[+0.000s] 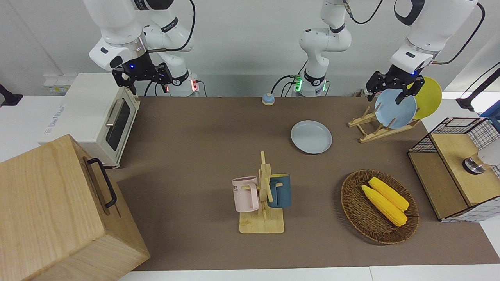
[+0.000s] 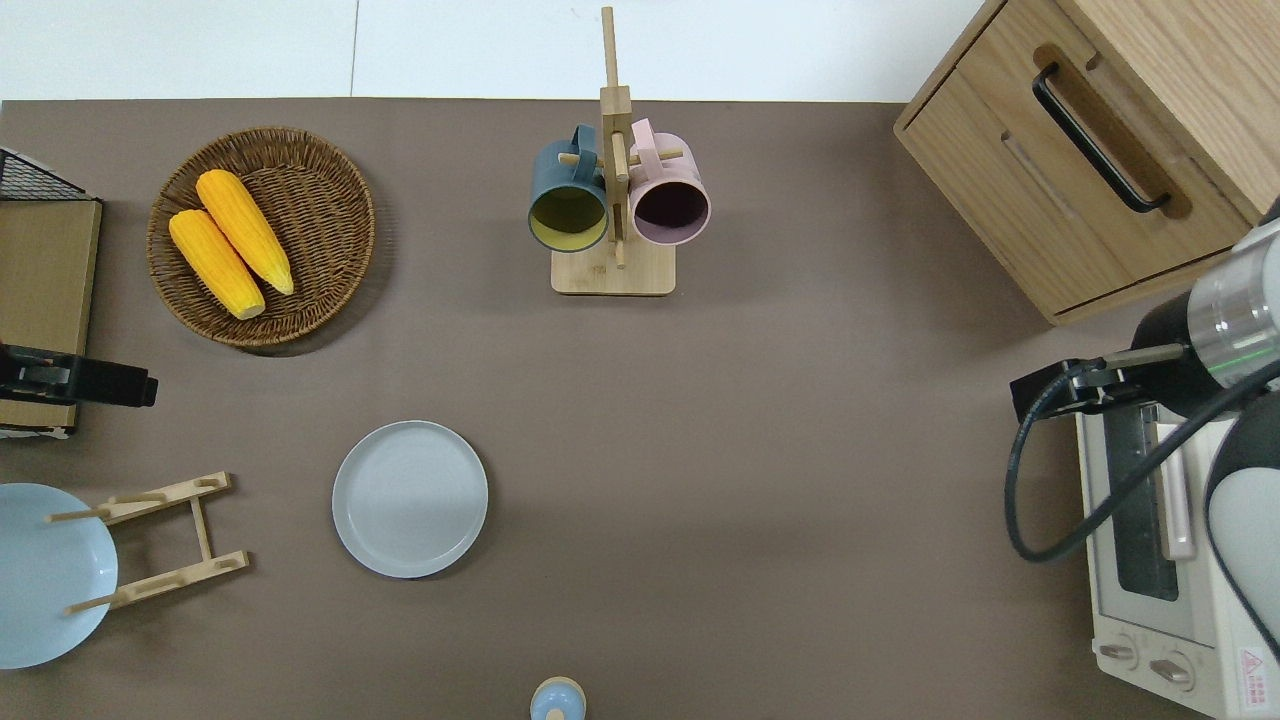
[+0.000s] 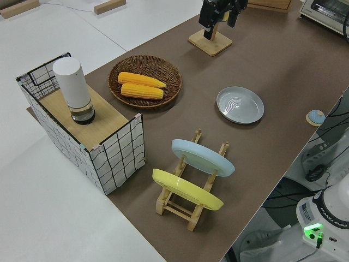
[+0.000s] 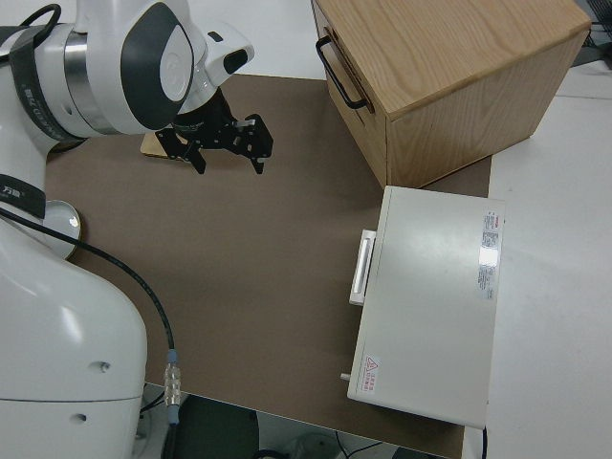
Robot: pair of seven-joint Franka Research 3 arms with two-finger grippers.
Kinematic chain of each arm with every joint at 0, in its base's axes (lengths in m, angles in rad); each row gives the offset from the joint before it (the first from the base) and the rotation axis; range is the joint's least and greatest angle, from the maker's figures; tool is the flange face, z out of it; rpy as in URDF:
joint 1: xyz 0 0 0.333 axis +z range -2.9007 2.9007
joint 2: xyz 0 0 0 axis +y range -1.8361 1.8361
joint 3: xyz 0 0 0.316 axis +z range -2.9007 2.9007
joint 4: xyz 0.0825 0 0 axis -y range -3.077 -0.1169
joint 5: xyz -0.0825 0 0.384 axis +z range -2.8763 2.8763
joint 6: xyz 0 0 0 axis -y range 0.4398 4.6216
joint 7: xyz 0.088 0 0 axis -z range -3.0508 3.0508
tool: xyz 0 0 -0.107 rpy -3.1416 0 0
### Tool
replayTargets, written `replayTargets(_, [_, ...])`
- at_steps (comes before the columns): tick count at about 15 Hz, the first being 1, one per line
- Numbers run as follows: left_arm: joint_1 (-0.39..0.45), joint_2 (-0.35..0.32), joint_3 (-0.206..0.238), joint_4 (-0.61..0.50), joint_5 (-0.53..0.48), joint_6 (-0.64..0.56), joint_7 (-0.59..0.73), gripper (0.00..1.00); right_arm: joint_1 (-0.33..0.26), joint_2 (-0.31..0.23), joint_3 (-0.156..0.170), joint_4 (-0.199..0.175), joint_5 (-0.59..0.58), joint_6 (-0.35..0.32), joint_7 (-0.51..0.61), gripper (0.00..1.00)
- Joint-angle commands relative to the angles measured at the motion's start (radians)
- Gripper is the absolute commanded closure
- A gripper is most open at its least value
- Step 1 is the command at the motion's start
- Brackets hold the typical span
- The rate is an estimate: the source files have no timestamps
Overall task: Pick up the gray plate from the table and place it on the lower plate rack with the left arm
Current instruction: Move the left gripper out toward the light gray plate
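Note:
The gray plate (image 1: 311, 136) lies flat on the brown mat; it also shows in the overhead view (image 2: 410, 498) and the left side view (image 3: 240, 105). The plate rack (image 1: 375, 130) stands beside it toward the left arm's end (image 2: 160, 540) (image 3: 188, 204). It holds a light blue plate (image 1: 394, 109) and a yellow plate (image 1: 429, 97), and its lower slots are free. My left gripper (image 1: 391, 91) (image 3: 220, 19) is open and empty, up in the air over the mat between the plate rack and the wicker basket, well away from the gray plate. My right gripper (image 1: 142, 80) is parked, open.
A mug stand (image 1: 265, 195) holds a pink and a dark blue mug. A wicker basket (image 1: 351, 203) holds two corn cobs. A wire shelf (image 1: 453, 171) with a white cylinder stands at the left arm's end. A toaster oven (image 1: 97, 117) and a wooden drawer box (image 1: 50, 210) stand at the right arm's end.

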Motion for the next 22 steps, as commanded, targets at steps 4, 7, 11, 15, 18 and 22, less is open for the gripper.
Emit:
replayTargets(4, [0.007,0.021,0.004,0.022,0.005,0.0,-0.021,0.01,-0.023,-0.002,0.021,0.007,-0.006,-0.011,0.012,0.017])
replayTargets(7, [0.009,0.019,0.005,0.015,0.005,-0.012,-0.019,0.01,-0.023,-0.002,0.021,0.007,-0.006,-0.012,0.012,0.017])
replayTargets(11, [0.012,0.006,0.007,-0.028,0.005,-0.018,-0.022,0.01,-0.023,-0.002,0.021,0.007,-0.006,-0.011,0.012,0.017])
replayTargets(15, [0.023,-0.055,0.005,-0.14,0.003,0.014,-0.042,0.01,-0.023,-0.002,0.021,0.007,-0.006,-0.011,0.012,0.017])
replayTargets(18, [0.021,-0.083,0.005,-0.208,0.002,0.046,-0.042,0.01,-0.023,-0.002,0.021,0.007,-0.006,-0.011,0.012,0.017])
replayTargets(22, [0.016,-0.125,0.002,-0.356,-0.004,0.179,-0.044,0.01,-0.023,-0.002,0.02,0.007,-0.006,-0.011,0.012,0.017])
